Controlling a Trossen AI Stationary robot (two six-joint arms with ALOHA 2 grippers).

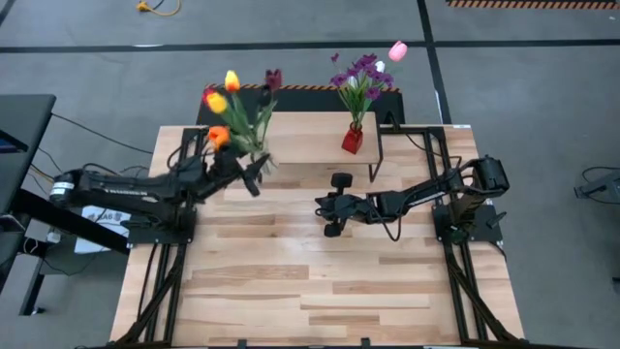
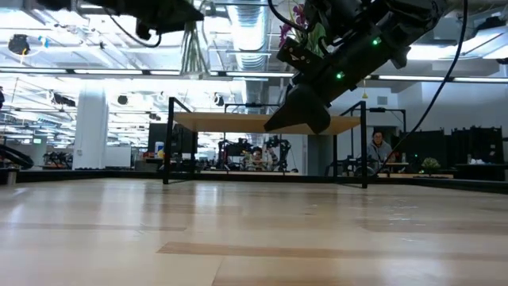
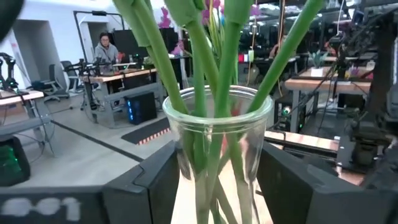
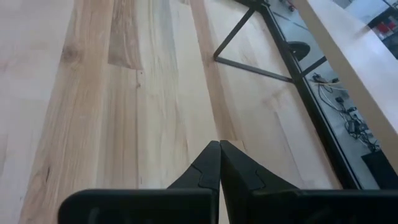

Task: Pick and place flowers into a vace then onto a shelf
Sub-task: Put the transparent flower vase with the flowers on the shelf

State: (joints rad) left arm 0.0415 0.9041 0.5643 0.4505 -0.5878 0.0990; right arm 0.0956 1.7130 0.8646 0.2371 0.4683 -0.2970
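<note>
A clear glass vase (image 3: 217,143) holds several green-stemmed flowers (image 1: 237,107) with yellow, orange, red and maroon heads. My left gripper (image 1: 254,176) is shut on it above the table's far left part, by the left end of the shelf (image 1: 300,143). In the low view the vase (image 2: 190,48) hangs high above the tabletop. My right gripper (image 1: 322,206) is shut on nothing, over the table's middle, tilted down toward the boards (image 4: 219,146). My left gripper pinches the vase's glass wall (image 3: 185,163), a little below the rim, between its two fingers (image 3: 155,183), one on each side. The fingers lie level and come from the table's left. The vase stands upright in the hold, lifted clear of the table.
A small red vase (image 1: 353,141) with a purple sprig (image 1: 360,76) and a pink tulip (image 1: 397,50) stands on the shelf's right part. The shelf's black legs (image 1: 376,160) stand near my right gripper. The table's near half lies bare. People sit at desks beyond the table (image 2: 379,149).
</note>
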